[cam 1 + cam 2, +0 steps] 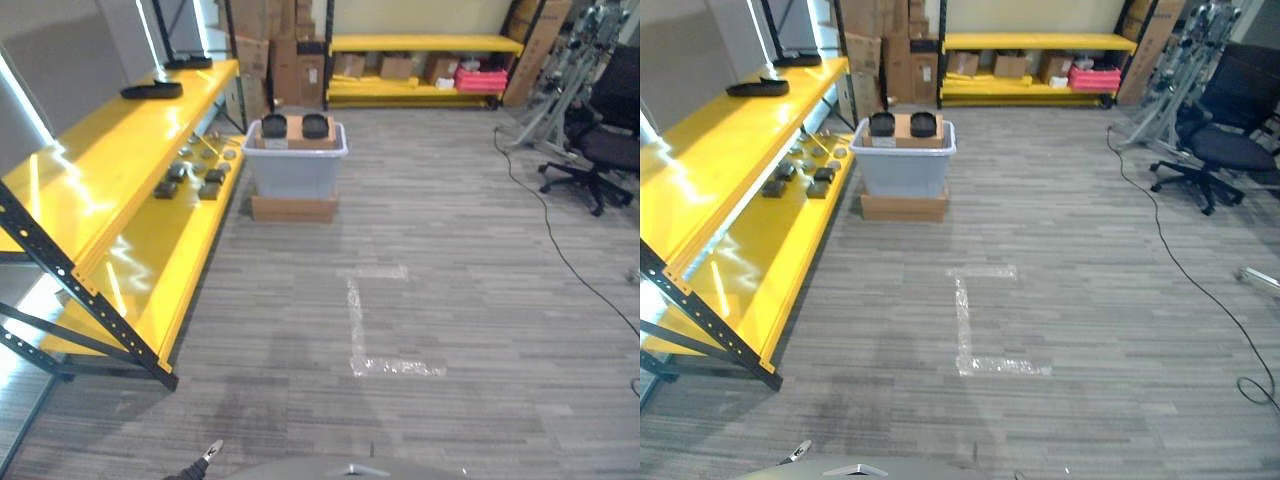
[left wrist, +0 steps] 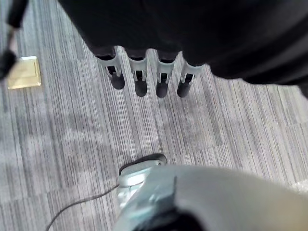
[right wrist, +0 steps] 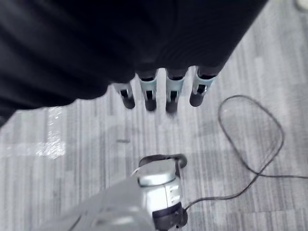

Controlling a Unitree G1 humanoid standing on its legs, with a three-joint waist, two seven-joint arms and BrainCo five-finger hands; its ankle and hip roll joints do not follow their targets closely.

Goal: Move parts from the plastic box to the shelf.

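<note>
**Hands empty, box well ahead: the risks lie in the approach**

Left hand [image 2: 147, 77] hangs over bare floor with its fingers straight and nothing in them; my right hand [image 3: 166, 91] is the same, relaxed and carrying nothing. So no part is in transit, and I judge the pickup has not begun.

Between me and the work is open floor [image 1: 420, 300] with a C of pale tape [image 1: 365, 335]. A black cable [image 1: 560, 250] trails along my right side; if I drift that way while walking, a foot could catch it.

Further on, the plastic box [image 1: 295, 172] sits on a flat cardboard base [image 1: 293, 208], just beside the end of the yellow shelf [image 1: 110, 170]. Two dark round parts [image 1: 274, 125] rest at its top, on what looks like cardboard. Small dark parts [image 1: 187, 180] already lie on the lower shelf level. Coming in too close on the left risks clipping the shelf's black brace [image 1: 80, 290]; a heavy reach might shove the box off its base.
</note>
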